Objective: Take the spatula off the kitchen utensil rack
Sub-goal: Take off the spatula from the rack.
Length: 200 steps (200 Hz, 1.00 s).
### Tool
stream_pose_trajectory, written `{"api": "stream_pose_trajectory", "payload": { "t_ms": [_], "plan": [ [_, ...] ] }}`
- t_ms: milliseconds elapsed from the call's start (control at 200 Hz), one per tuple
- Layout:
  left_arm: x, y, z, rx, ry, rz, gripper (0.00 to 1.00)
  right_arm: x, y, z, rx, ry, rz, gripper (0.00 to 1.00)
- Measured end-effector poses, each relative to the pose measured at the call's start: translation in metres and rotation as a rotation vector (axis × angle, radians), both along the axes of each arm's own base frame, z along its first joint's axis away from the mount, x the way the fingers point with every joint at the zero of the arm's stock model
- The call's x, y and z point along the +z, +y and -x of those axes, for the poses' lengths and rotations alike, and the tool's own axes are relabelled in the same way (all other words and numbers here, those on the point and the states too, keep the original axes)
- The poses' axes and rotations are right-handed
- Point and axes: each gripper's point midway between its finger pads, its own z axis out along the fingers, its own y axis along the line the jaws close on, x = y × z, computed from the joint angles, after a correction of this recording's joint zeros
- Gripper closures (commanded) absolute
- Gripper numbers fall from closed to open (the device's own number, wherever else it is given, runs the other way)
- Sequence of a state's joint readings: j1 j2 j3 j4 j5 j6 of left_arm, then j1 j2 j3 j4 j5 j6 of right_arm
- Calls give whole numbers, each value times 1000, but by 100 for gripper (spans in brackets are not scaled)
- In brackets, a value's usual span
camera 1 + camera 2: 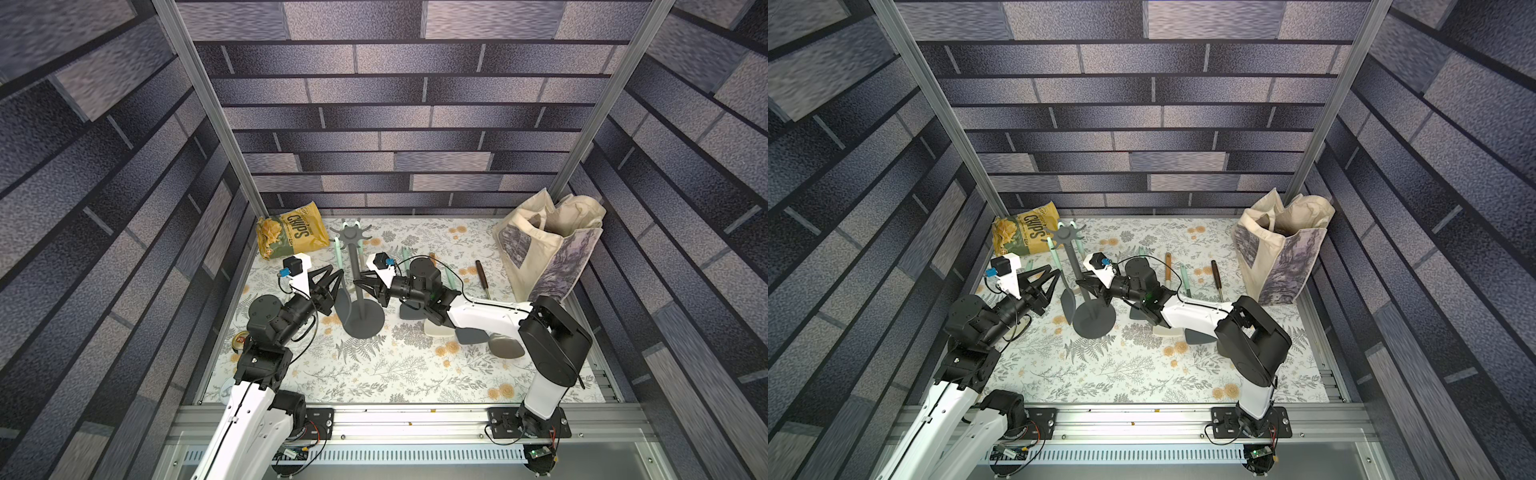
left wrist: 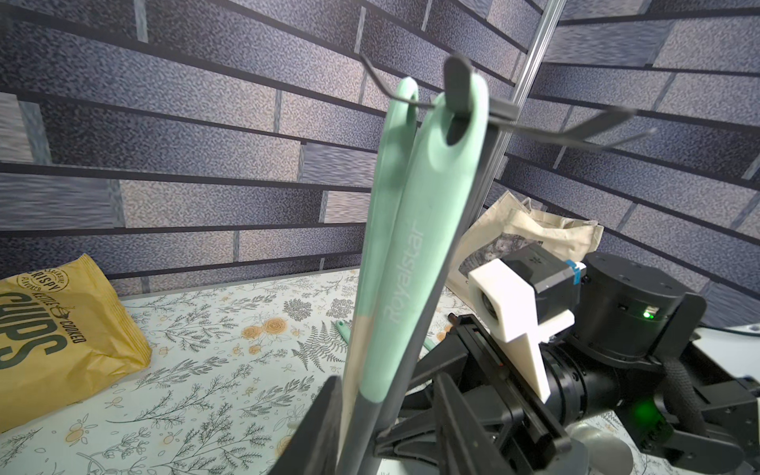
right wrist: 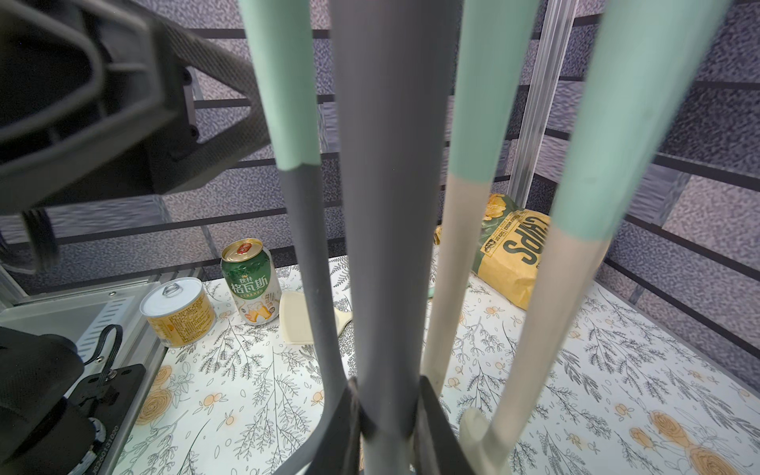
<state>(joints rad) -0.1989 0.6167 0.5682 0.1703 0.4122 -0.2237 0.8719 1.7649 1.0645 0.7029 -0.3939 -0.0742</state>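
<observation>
And the left gripper [image 1: 336, 286] is at the spatula [image 2: 405, 267], jaws partly apart either side of its grey stem. Not pinching it yet. Up above the gripper, the mint handle's eye hangs on a hook [image 2: 456, 82] of the rack [image 1: 365, 322]. Just beyond the stem, the right gripper [image 3: 390, 419] is clamped on the rack's pole, steadying it. Looks like the grasp step; next calls for a firm squeeze, then a lift clear of the hook tip.
</observation>
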Motion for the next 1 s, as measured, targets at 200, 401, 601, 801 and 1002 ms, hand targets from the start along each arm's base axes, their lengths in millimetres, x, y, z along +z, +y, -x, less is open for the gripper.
{"api": "stream_pose_trajectory", "payload": {
  "t_ms": [200, 401, 601, 801, 1002],
  "plan": [
    [-12, -5, -14, 4, 34, -36, 67, 0, -1, 1, -1, -2, 2, 87],
    [-12, -7, -19, -1, 31, -46, 71, 0, -1, 1, -1, -2, 2, 87],
    [-11, -10, -24, -6, 20, -53, 78, 0, -1, 1, -1, -2, 2, 87],
    [-11, -17, -21, -38, 2, -79, 87, 0, -2, 0, -7, -2, 2, 87],
    [-10, -14, -18, -23, -1, -89, 99, 0, -2, 0, -7, -2, 2, 87]
  ]
}}
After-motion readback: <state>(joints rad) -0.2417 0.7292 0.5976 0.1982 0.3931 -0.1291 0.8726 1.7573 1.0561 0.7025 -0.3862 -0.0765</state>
